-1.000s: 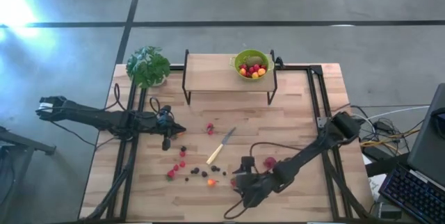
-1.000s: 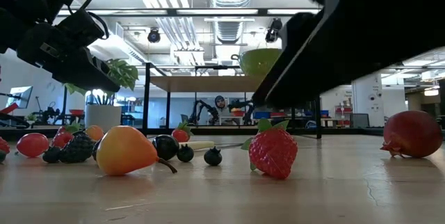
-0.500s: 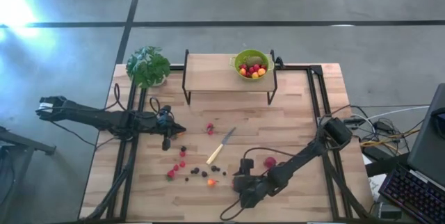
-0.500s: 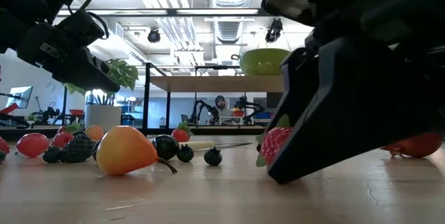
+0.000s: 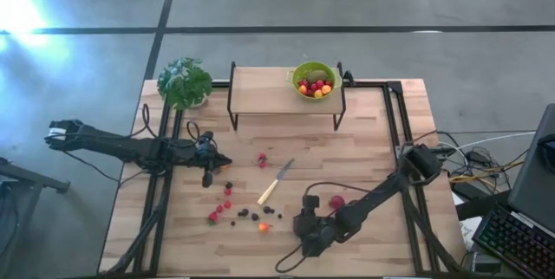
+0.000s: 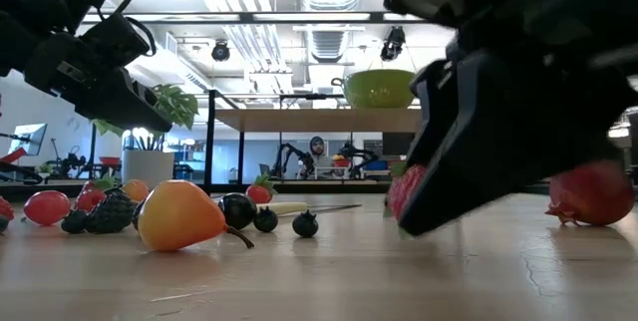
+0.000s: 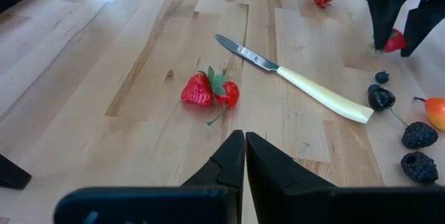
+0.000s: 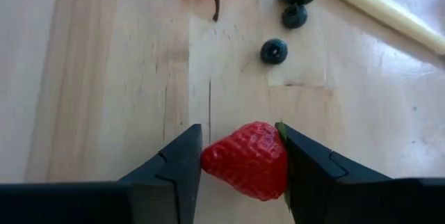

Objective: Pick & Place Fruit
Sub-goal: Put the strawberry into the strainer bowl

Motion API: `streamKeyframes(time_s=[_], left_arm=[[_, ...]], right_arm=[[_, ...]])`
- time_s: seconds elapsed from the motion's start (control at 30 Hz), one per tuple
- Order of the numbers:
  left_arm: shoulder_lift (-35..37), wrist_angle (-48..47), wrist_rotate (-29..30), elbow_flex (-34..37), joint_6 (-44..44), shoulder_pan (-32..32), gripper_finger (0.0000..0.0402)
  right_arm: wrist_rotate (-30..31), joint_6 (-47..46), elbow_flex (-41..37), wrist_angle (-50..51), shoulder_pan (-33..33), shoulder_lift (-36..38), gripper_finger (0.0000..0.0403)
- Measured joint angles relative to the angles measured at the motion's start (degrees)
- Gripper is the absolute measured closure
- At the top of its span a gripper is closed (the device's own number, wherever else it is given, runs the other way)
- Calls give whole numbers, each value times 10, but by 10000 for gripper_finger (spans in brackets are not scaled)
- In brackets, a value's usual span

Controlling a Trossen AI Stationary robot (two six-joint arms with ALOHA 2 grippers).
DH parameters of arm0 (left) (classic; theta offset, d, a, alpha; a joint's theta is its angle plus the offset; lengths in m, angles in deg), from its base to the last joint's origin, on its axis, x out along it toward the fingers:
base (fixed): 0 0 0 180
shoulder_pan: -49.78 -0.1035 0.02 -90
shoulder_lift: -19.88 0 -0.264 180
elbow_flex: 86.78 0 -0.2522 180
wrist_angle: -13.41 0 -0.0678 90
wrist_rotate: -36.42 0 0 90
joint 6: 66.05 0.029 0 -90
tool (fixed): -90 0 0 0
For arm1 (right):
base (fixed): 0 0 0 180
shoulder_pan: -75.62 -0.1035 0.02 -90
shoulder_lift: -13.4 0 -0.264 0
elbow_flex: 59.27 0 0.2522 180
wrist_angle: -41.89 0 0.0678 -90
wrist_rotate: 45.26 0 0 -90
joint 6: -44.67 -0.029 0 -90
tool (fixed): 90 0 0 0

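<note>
we see the right gripper (image 8: 240, 161) down at the table's front edge, fingers (image 8: 174, 165) pressed on both sides of a red strawberry (image 8: 247, 159), so it's gripping that berry right at the wood surface. in the low view the same strawberry (image 6: 404, 189) shows just behind the dark finger, w/ a bigger red fruit (image 6: 590, 191) off to one side. left gripper (image 7: 245, 158) hangs over the table's left part, fingers closed together, holding nothing. ahead of it: a strawberry pair (image 7: 208, 90) and a pale-handled knife (image 7: 295, 78). loose fruit (image 5: 238, 210) is scattered btwn the two arms, incl. an orange-yellow piece (image 6: 179, 215) and dark berries (image 7: 419, 151). more fruit sits in the green bowl (image 5: 299, 75) on the raised shelf (image 5: 260, 93). potted plant (image 5: 184, 81) at the back left corner.
</note>
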Motion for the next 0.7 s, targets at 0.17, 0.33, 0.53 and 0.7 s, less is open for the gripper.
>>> streamKeyframes(time_s=[0.17,0.33,0.53,0.7], left_arm=[[0,0,0,0,0,0,381],[0,0,0,0,0,0,381],[0,0,0,0,0,0,381],[0,0,0,0,0,0,381]], right_arm=[[0,0,0,33,0,16,236],[34,-2,0,96,1,48,225],[79,-11,-1,178,6,100,246],[100,-9,-11,234,23,140,244]])
